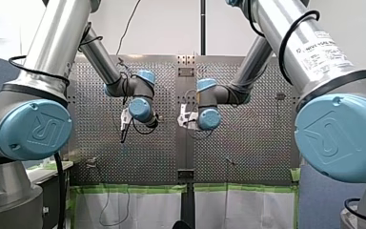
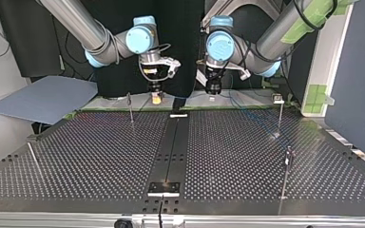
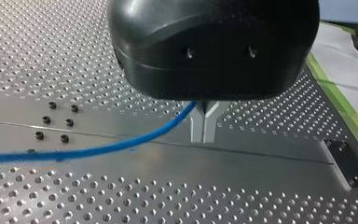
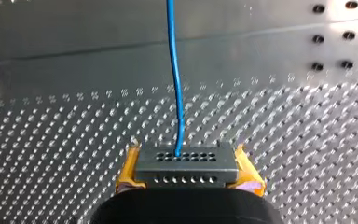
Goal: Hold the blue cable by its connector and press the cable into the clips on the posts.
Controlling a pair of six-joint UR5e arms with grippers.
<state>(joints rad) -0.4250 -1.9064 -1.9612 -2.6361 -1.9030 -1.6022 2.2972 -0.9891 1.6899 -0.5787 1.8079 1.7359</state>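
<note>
The blue cable runs out of a grey connector with rows of small holes. My right gripper is shut on that connector, its yellow pads on either side. In the top view this gripper hangs at the table's far edge, left of centre. My left gripper, black with metal fingers, is shut on the cable a little above the perforated plate. It is right of centre in the top view. The cable trails off to its side.
Thin posts stand on the perforated table: one far left, one near left, one far right, one near right. A black strip runs down the middle. A grey-blue sheet lies beyond the left corner.
</note>
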